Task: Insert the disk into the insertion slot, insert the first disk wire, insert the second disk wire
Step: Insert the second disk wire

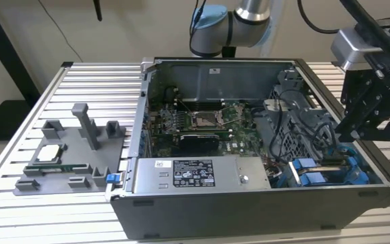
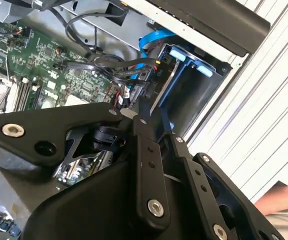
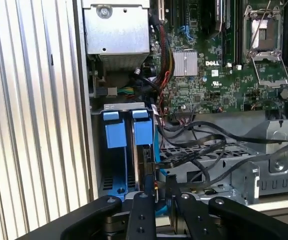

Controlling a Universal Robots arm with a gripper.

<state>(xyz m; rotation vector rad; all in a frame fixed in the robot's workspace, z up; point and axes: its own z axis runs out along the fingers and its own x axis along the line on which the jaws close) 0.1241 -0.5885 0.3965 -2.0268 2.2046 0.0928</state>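
Disk (image 3: 145, 155) looks seated in the slot (image 3: 118, 131) at the case's corner — gripper (image 3: 156, 192) sits just above it, pressed together on what seems a wire connector (image 3: 155, 186) — so wiring appears underway, not finished.

Your exterior view looks down from in front of the open computer case (image 1: 249, 137), taking in the whole case and the slatted table (image 1: 19, 213) at some distance. Both wrist views sit close behind the gripper linkage, looking into the case. They share the blue-railed insertion slot (image 3: 126, 132) (image 2: 194, 75) and motherboard (image 3: 224, 55) (image 2: 39, 65), also visible in your exterior view.
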